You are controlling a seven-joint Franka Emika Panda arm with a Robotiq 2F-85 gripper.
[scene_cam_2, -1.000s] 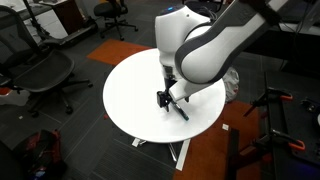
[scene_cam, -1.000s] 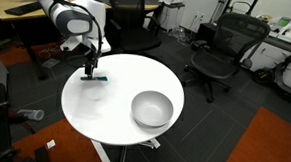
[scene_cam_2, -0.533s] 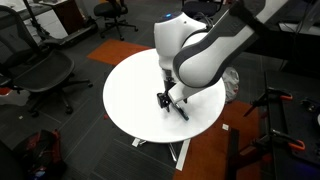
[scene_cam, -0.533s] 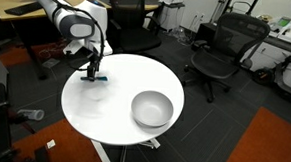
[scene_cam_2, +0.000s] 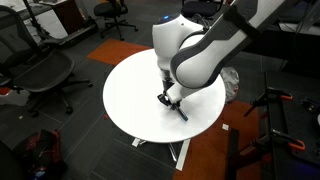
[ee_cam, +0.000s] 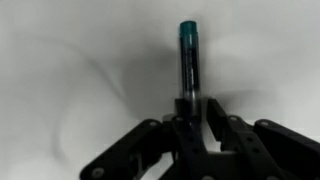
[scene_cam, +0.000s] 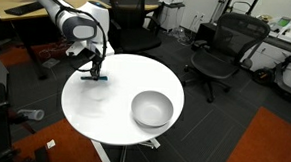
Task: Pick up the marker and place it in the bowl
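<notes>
The marker [ee_cam: 188,60], a slim dark stick with a blue-green tip, lies flat on the round white table [scene_cam: 99,114]. In the wrist view it runs straight up from between the black fingers [ee_cam: 215,115]. My gripper [ee_cam: 195,108] points down at the table and is closing on the marker's near end. In both exterior views the gripper [scene_cam: 90,73] [scene_cam_2: 165,99] stands over the table with the marker [scene_cam: 100,78] [scene_cam_2: 179,110] sticking out sideways. The light grey bowl [scene_cam: 153,95] stands empty on the opposite side of the table, well away from the gripper.
Black office chairs [scene_cam: 222,50] [scene_cam_2: 45,72] stand around the table on dark carpet. A desk [scene_cam: 29,10] sits behind the arm. Orange floor patches [scene_cam: 272,148] lie beyond the table. The table [scene_cam_2: 130,95] is bare between gripper and bowl.
The jaws have drawn in from wide open towards the marker. The arm has come down a little and the marker has not left the table.
</notes>
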